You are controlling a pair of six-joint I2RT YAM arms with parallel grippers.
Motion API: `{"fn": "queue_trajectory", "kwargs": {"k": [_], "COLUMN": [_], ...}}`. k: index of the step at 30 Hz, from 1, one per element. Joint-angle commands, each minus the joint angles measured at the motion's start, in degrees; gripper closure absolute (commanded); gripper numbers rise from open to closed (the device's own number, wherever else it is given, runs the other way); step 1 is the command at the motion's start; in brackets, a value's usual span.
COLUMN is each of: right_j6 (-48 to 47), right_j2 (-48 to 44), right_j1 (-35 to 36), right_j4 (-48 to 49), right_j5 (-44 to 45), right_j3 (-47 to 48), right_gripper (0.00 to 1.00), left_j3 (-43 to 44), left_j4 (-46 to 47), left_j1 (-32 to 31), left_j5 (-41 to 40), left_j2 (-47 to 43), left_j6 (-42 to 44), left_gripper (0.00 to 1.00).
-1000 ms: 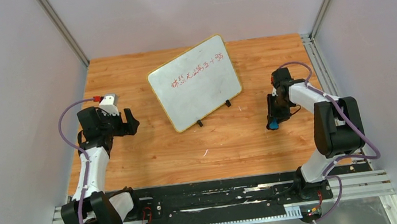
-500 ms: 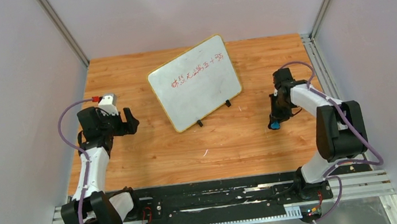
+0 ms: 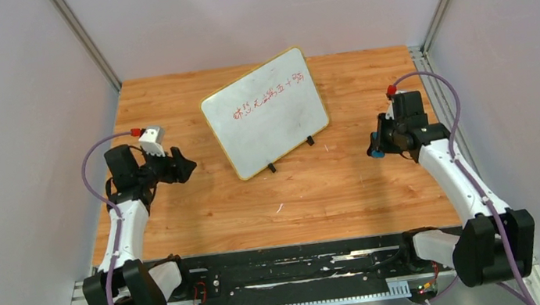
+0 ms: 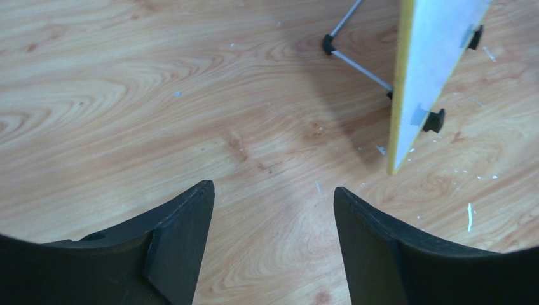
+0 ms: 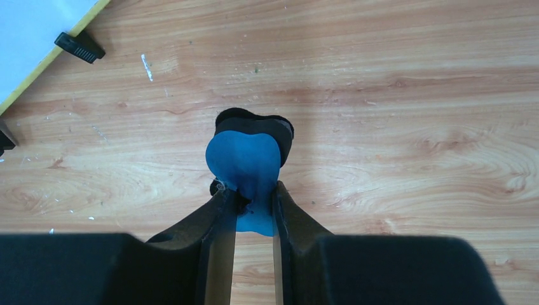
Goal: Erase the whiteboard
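whiteboard [image 3: 266, 113]: propped at a tilt on the counter [image 3: 319, 193], toward the far middle, between the two arms; the red writing [image 3: 267, 96] runs across its upper part, unwiped.
right gripper [image 5: 251, 194]: nearly closed, pinching a blue eraser [image 5: 245, 162] with a dark pad; it is off the board's right side, near it but apart.
left gripper [image 4: 273, 190]: jaws wide apart, nothing between them; near the board's lower left corner, not touching.
risk, board: it rests only on two small black feet [image 3: 272, 168] and a thin wire prop [image 4: 356, 60], so a firm wipe could slide it back or tip it unless the free gripper braces it.
risk, eraser: only a narrow part of the blue body sits between the fingers, so drag across the board might twist it or pull it loose.
risk, coverage: the writing slants, so a level stroke may leave ends behind.
hidden: neither wrist view shows the writing; the left one sees only the board's edge, prop and a blank part of its front, the right one a corner. which way the eraser's pad faces is hard to tell.
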Motion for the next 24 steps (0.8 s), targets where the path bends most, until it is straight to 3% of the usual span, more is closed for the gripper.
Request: {"fn": "queue_trajectory", "kwargs": {"k": [1,6,12,24], "right_j6": [0.2,-0.4,-0.4,0.1], "right_j2": [-1.6,1.9,3.5,6.0], "right_j1": [0.9,1.9,4.4,7.2], "right_j4": [2.2,2.8,4.3,5.0], "right_j5": [-1.7,-3.7,-2.8,-1.0], "right_j3": [-2.3,-1.6,-0.9,1.0], "right_gripper": [0.99,0.99,1.0,0.99], "left_j3": [-1.0,-4.3,-0.8,3.4], "left_j4": [3.9,11.6,18.7,30.0], "left_j1": [0.4,0.4,1.9,-0.8], "left_j5": [10.0,17.8,29.0,24.5], "left_j2": [0.3,2.6,14.4,15.2], "left_j6": [3.3,2.7,-4.3,-16.0], "left_gripper": [0.22,0.16,0.17,0.21]}}
